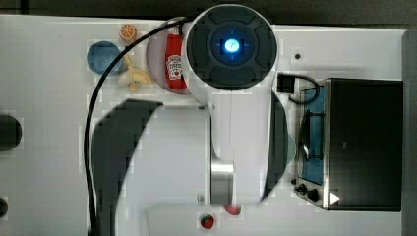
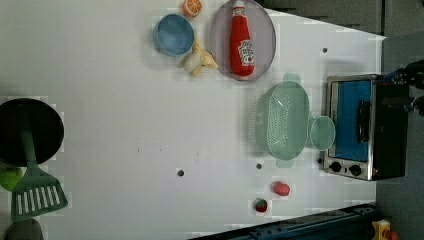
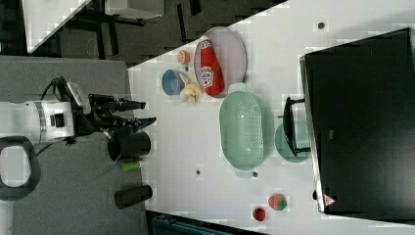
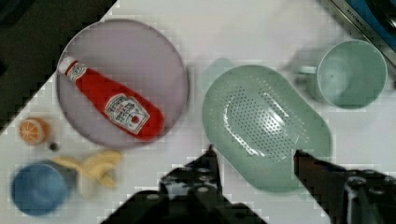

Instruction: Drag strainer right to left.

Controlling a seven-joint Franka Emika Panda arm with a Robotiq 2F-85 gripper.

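Wrist view: parted fingers [image 4: 212, 161] above strainer [image 4: 266, 123].

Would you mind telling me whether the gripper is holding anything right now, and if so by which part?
Nothing is held. In the wrist view the gripper is open above the strainer, its fingers spread apart with nothing clamped between them.
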